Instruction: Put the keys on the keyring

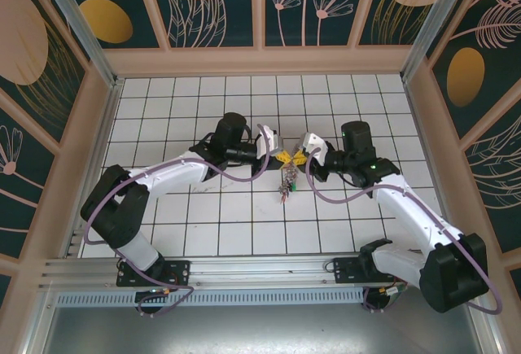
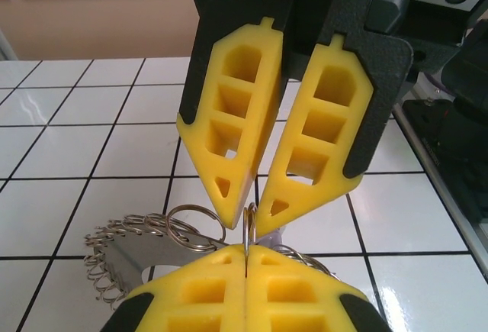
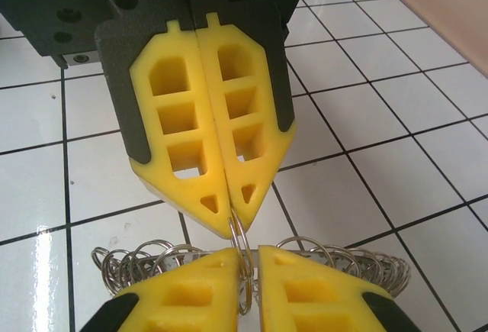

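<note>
Left gripper (image 2: 245,252) — my two yellow honeycombed fingers are pressed flat together, pinching the wire of a small thin grey metal ring (image 3: 239,233) at their tips. Right gripper (image 3: 249,256): my two matching fingers stand slightly parted, the same wire running through the gap; whether they touch it cannot be told. Both grippers meet tip to tip over the white tiled table (image 1: 203,207). A flat grey metal plate hangs just beside the fingertips among looped wire rings (image 3: 133,265) — too tangled to count.
</note>
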Motion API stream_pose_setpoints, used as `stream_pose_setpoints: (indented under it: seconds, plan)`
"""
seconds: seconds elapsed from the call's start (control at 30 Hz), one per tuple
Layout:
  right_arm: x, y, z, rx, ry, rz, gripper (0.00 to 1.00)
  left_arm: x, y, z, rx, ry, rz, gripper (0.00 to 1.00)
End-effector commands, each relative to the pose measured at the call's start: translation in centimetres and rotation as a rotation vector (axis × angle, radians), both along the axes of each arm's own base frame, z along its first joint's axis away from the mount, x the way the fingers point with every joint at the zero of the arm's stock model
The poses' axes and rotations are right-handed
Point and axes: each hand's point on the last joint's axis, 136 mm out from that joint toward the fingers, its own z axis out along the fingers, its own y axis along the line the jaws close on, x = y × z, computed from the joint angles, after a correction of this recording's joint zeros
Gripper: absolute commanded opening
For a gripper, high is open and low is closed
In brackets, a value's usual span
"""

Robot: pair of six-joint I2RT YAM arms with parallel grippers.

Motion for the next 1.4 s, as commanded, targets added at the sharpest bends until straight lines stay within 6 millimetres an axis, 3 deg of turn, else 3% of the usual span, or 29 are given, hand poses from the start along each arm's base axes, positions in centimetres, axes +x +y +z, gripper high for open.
stream_pose_setpoints:
  seconds: [0.0, 0.27, 0.53, 0.73, 1.03, 1.27, 1.37]
  plan:
    - [-0.1, 0.0, 1.4, 0.051, -0.06, 0.015, 0.17, -1.1, -0.3, 3.3, -0.11, -0.043, -0.054, 0.0]
    - [-0.3, -0.9, 0.7, 0.037, -0.032, -0.021, 0.21, -1.0, -0.3, 3.7, -0.131, -0.047, -0.039, 0.0]
    - [-0.7, -1.4, 1.9, 0.045, -0.075, -0.049, 0.22, -0.8, -0.3, 3.6, -0.128, -0.046, -0.031, 0.0]
    - [-0.8, -0.8, 3.3, 0.08, -0.099, -0.012, 0.2, -0.8, -0.4, 3.8, -0.138, -0.041, -0.035, 0.0]
    - [-0.4, 0.0, 3.4, 0.096, -0.1, 0.042, 0.19, -1.1, -0.4, 4.0, -0.148, -0.035, -0.049, 0.0]
    - [-0.2, -0.2, 1.4, 0.081, -0.052, 0.027, 0.07, -1.2, -0.5, 4.8, -0.178, -0.044, -0.061, 0.0]
    - [-0.2, -0.7, 0.2, 0.076, -0.027, -0.006, 0.07, -1.5, -0.2, 4.4, -0.185, -0.027, -0.063, 0.0]
